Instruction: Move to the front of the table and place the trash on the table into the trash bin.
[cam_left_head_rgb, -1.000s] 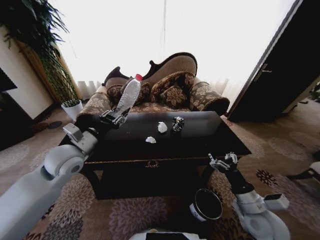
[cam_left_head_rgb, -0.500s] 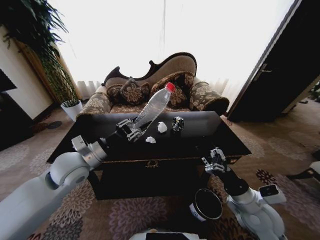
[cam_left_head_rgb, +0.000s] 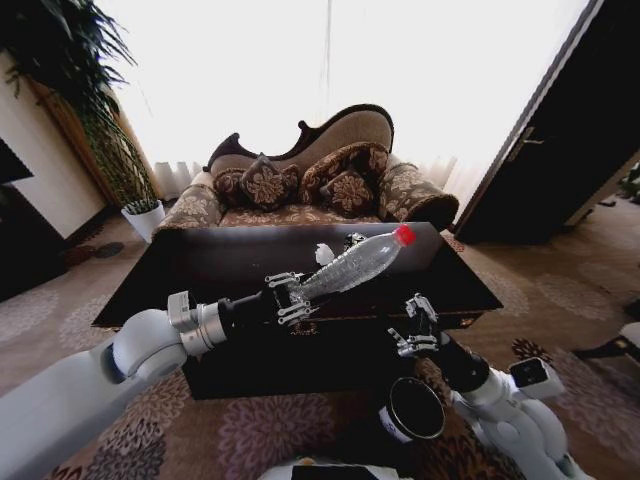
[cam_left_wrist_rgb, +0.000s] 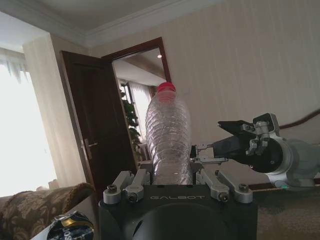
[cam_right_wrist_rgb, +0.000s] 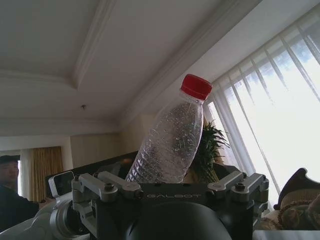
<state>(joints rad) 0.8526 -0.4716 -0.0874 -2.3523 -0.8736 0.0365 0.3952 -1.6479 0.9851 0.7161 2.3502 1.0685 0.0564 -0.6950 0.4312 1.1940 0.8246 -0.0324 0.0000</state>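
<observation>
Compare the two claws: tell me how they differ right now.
The left claw is shut on the clear bottle, carrying it above the table; the right claw is open and holds nothing. Both sit at about the same height, the left over the tabletop, the right at the table's front edge above the trash bin. Both point toward each other.

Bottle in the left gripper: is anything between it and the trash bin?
Yes. The right gripper, open, sits just beyond the bottle, above the trash bin. The left gripper holds the bottle over the table's front edge, cap pointing right; the bin stands on the floor below.
</observation>
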